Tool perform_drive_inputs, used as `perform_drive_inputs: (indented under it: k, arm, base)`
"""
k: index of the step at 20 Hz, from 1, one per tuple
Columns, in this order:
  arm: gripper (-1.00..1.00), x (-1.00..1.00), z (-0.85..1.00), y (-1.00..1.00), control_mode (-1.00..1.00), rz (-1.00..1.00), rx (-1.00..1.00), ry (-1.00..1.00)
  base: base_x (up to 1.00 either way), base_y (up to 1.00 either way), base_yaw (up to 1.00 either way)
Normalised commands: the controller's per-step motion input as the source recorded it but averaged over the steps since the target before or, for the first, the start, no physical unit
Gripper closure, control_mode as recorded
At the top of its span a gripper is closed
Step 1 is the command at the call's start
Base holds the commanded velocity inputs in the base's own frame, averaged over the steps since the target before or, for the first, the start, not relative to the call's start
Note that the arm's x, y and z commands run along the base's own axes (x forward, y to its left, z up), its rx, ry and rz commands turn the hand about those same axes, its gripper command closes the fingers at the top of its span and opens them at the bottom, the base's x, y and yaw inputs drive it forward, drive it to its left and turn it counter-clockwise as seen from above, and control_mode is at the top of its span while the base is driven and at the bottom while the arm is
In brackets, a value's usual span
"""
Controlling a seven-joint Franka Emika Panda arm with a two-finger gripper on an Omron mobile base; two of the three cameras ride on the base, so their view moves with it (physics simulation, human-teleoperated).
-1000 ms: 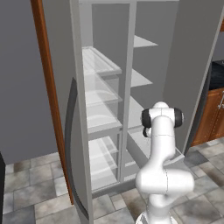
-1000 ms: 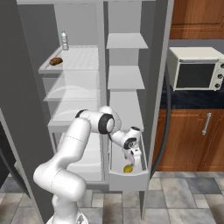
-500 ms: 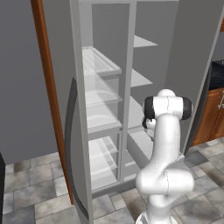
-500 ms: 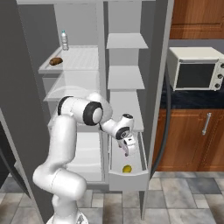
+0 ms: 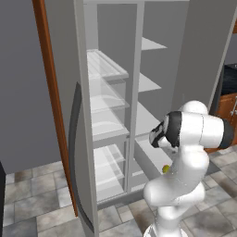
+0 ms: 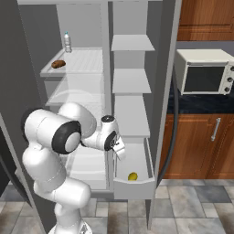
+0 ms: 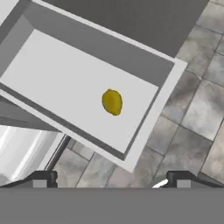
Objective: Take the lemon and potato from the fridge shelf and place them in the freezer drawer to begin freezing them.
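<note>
The fingers (image 7: 112, 179) stand wide apart and empty, their two dark tips (image 7: 41, 178) rising at the lower edge of the hand view with nothing between them and nothing touching them. Straight ahead of them, at about 12 o'clock, the lemon (image 7: 112, 102) lies on the floor of the freezer drawer (image 7: 151, 118): a small, smooth, bright yellow ball, slightly longer than it is wide, resting alone and clear of the drawer's low light grey walls. In the right base view the fingers (image 6: 119, 149) hang just above the drawer's left rim, with the lemon (image 6: 132, 176) below them at about 5 o'clock, near the plain flat front of the pulled-out drawer (image 6: 134, 188). The potato (image 6: 58, 64), a small dull brown lump, sits on the upper fridge shelf (image 6: 77, 68), a translucent ribbed one, well apart from the arm at about 11 o'clock, with a small bottle (image 6: 67, 42) standing behind it. In the left base view the lemon (image 5: 165, 169) peeks out as a yellow spot beside the arm's white body. Compared with half a second ago, the arm has swung back toward the fridge side and the hand has drawn away from the drawer's middle, while the lemon and the potato lie where they were. A microwave (image 6: 204, 71) sits on the worktop (image 6: 201, 104) at 2 o'clock.
</note>
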Motion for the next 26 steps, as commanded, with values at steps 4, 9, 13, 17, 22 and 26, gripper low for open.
perform_drive_inputs:
  k: [4,9,13,17,22,26]
  arm:
    - [-1.00,-0.82,1.00,0.59,-1.00,0.16,-0.16,-0.07]
    - [-1.00,-0.81,1.00,0.62,-1.00,0.21,-0.13,0.00]
    - [-1.00,-0.52,1.00,0.68,-1.00,0.28,-0.05,0.01]
    - [-1.00,-0.28,1.00,0.92,-1.00,0.40,0.00,0.02]
    - [-1.00,-0.20,0.56,0.73,-1.00,0.54,0.00,0.02]
    - [-1.00,-0.29,0.03,0.03,-1.00,0.26,0.02,-0.04]
  base:
    - [0.00,0.00,0.00]
    - [0.00,0.00,0.00]
    - [0.00,0.00,0.00]
    - [0.00,0.00,0.00]
    - [0.00,0.00,0.00]
    - [0.00,0.00,0.00]
